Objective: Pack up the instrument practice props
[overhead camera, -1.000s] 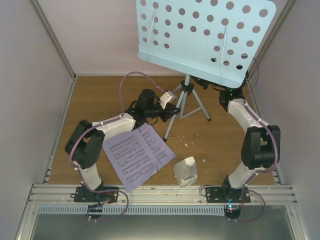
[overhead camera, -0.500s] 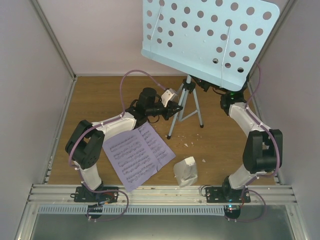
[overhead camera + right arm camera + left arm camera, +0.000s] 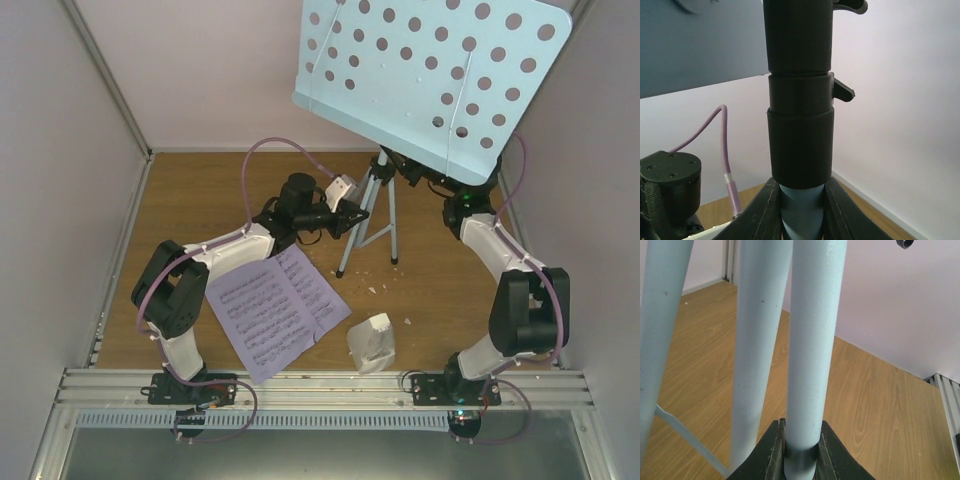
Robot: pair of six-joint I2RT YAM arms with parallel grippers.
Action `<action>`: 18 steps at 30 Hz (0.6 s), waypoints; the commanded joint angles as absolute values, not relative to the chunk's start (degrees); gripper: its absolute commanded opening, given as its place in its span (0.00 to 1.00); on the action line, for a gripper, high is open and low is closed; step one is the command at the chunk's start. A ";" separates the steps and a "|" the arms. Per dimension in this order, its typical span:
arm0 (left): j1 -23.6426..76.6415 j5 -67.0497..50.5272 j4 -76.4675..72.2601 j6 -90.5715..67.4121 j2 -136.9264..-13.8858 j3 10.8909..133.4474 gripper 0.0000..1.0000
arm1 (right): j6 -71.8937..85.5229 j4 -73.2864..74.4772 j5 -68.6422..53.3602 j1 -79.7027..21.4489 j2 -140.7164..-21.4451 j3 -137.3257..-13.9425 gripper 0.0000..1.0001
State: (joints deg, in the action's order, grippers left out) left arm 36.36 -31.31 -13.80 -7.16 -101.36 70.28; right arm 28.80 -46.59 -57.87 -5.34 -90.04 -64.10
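Note:
The pale-blue music stand (image 3: 440, 75) stands at the back, its hole-punched tray tilted. Its tripod legs (image 3: 372, 215) are drawn close together. My left gripper (image 3: 352, 212) is shut on one leg (image 3: 812, 355); two other legs (image 3: 757, 340) show beside it. My right gripper (image 3: 412, 170) is shut on the stand's pole (image 3: 801, 210) just under its black collar (image 3: 800, 125), below the tray. The lavender sheet music (image 3: 275, 312) lies open near the front. The white metronome (image 3: 371, 343) with its clear cover stands to its right.
Small white crumbs (image 3: 380, 280) are scattered on the wooden floor (image 3: 200, 200) under the stand. Pale walls enclose left, back and right. A metal rail (image 3: 320, 385) runs along the front by the arm bases.
The tripod legs have folded closer together. The tray and pole have shifted to the right with my right gripper. The left gripper stays on the leg.

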 commanded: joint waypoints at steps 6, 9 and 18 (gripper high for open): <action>36.71 -28.64 -40.46 -15.48 -92.84 81.25 0.00 | 28.91 -40.99 -63.14 -8.01 -88.24 -57.32 0.01; 36.82 -28.57 -40.26 -15.15 -92.44 81.21 0.00 | 30.76 -43.03 -60.97 -8.14 -86.99 -55.56 0.00; 37.08 -28.32 -39.31 -14.07 -92.02 82.62 0.00 | 34.81 -48.59 -54.79 -10.35 -82.97 -52.29 0.00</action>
State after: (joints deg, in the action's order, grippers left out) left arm 37.87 -31.79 -12.10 -7.46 -100.62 71.88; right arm 33.78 -50.39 -47.68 -5.80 -83.96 -55.22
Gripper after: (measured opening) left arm 0.138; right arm 0.211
